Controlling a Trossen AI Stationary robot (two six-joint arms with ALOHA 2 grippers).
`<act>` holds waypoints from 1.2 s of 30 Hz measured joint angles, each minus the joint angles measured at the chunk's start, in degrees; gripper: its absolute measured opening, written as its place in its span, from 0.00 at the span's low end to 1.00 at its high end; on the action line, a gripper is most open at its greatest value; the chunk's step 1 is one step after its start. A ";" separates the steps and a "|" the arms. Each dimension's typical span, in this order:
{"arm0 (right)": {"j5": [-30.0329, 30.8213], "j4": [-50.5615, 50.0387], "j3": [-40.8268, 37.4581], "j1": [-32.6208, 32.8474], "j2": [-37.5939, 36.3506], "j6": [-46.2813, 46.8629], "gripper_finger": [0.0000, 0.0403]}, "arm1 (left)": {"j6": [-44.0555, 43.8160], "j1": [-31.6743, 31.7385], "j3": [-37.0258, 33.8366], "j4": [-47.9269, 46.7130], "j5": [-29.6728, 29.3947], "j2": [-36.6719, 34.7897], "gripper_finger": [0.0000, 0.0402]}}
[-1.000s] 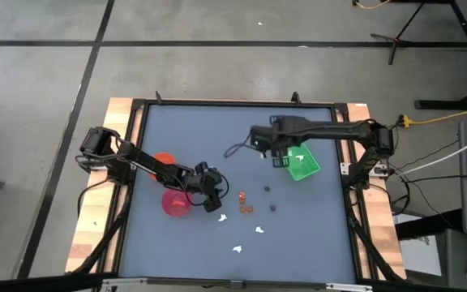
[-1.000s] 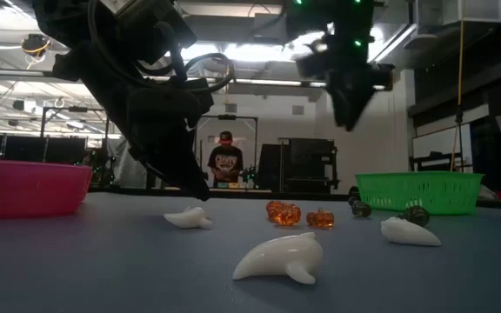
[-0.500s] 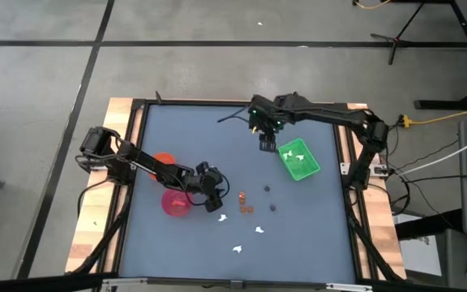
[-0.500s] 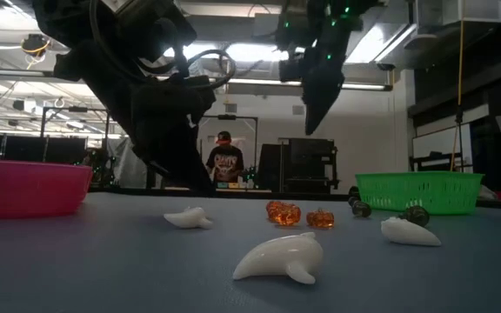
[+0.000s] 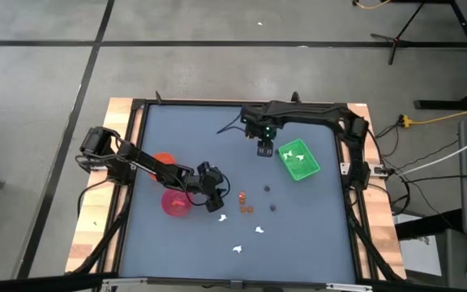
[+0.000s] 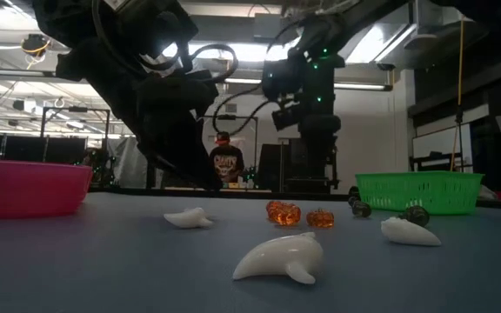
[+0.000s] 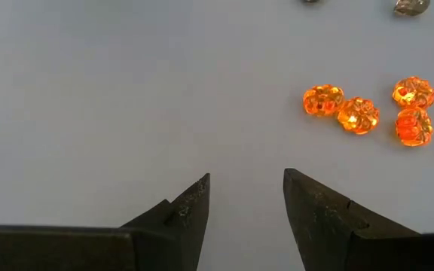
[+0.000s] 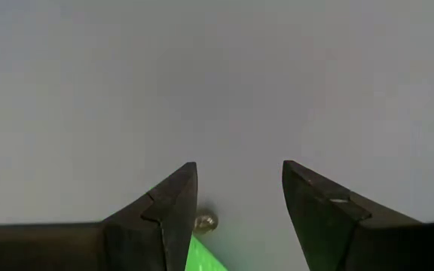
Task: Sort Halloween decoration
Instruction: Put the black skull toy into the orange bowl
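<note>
Low view shows the Halloween decoration (image 6: 278, 257) as tiny pieces on the blue-grey table (image 5: 185, 138): glossy white irregular shapes, translucent orange ribbed beads (image 7: 359, 115) and dark roundish ones. Most lie between the pink bowl (image 5: 175, 203) and the green tray (image 5: 298, 160), toward the table's near edge. The left gripper (image 7: 246, 202) hangs just beside the pink bowl with fingers parted and empty, orange beads near. The right gripper (image 8: 238, 197) hovers beside the tray's far corner, jaws apart, empty; a small roundish piece, possibly a bead, sits by one finger. Bare tabletop extends beyond the tray.
</note>
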 joint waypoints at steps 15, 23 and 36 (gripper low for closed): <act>1.67 -5.45 0.00 -0.03 6.00 3.59 0.49 | 0.02 0.00 0.00 -0.05 0.00 0.00 0.39; 2.60 -7.99 0.00 0.00 7.46 3.59 0.49 | 0.02 0.02 0.00 -0.09 0.00 0.00 0.39; 2.53 -8.30 -4.14 0.04 7.43 4.42 0.48 | 0.03 0.02 0.00 -0.09 -0.01 0.00 0.39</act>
